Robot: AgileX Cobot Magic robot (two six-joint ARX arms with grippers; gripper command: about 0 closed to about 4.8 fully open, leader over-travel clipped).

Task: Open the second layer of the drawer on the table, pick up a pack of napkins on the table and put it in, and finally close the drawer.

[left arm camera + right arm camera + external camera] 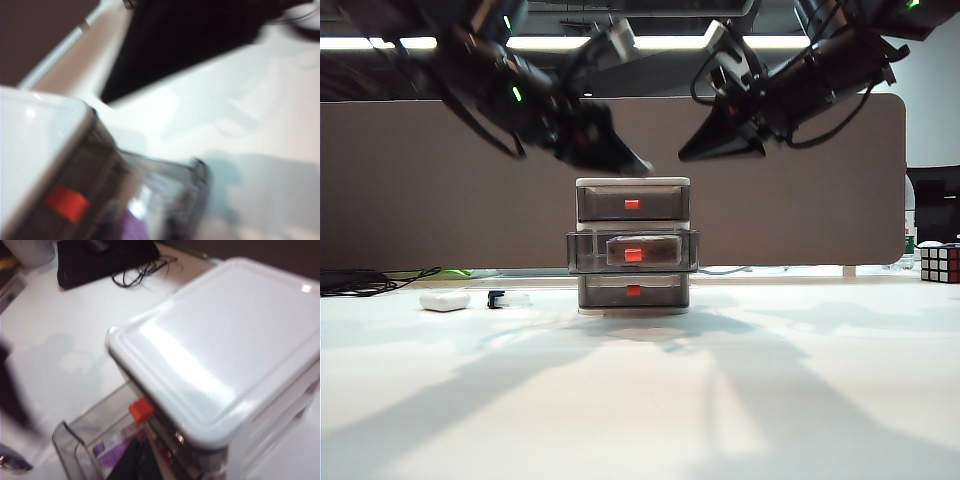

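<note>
The drawer (633,245) stands mid-table, a white frame with smoky grey tiers. Its second layer (632,251) is pulled out toward the exterior camera. The pack of napkins (114,449) lies inside it, purple patch up, and shows as a purple blur (131,226) in the left wrist view. My left gripper (638,163) hovers just above the middle of the unit's top edge, blurred, with nothing seen in it. My right gripper (688,155) hangs above and to the right of the unit. Its dark fingers (140,461) are together over the open second layer (75,442).
A small white rounded case (444,300) and a small dark item (498,298) lie left of the unit. A Rubik's cube (940,262) sits at the far right. A brown partition (440,180) closes the back. A black pad with cables (105,260) lies beyond the unit.
</note>
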